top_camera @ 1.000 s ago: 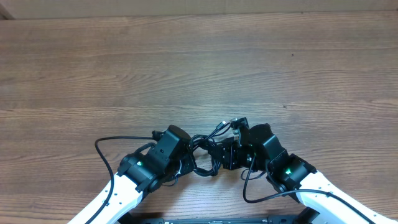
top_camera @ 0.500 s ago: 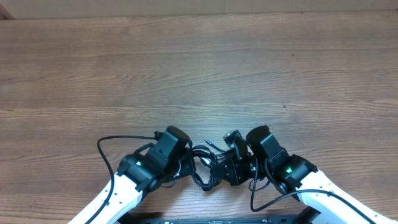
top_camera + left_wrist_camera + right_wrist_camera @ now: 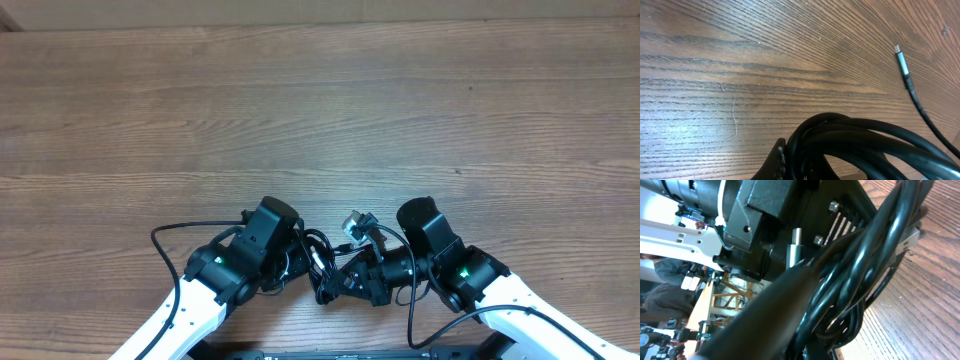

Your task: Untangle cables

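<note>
Black and thin, the cables (image 3: 322, 272) sit bunched in one tight knot close to the near edge of the tabletop (image 3: 320, 120), about midway along it, caught between our two arms. Our left gripper (image 3: 303, 262) enters the knot from the left and is closed down narrow on a handful of looped strands. In its wrist view the loops curl out right beside one dark finger (image 3: 774, 165). Our right gripper (image 3: 362, 277) meets the bundle from the other side, squeezed fully down as well. Its wrist view shows several twisted strands running along the finger, so we judge that it grips them too, though the pads are hidden. A silvery plug (image 3: 352, 223) pokes out of the tangle toward the far edge. In the left wrist view a plug end shows against bare wood, clear of the loops.

We judge the step in hand to be wrapping the cable into a bundle, with both grips set and nothing separated yet, so the task is at an early stage. The next move calls for opening the right gripper to let go, while the left keeps hold of the bundle. The two grippers are very close together, so we must mind a collision.
</note>
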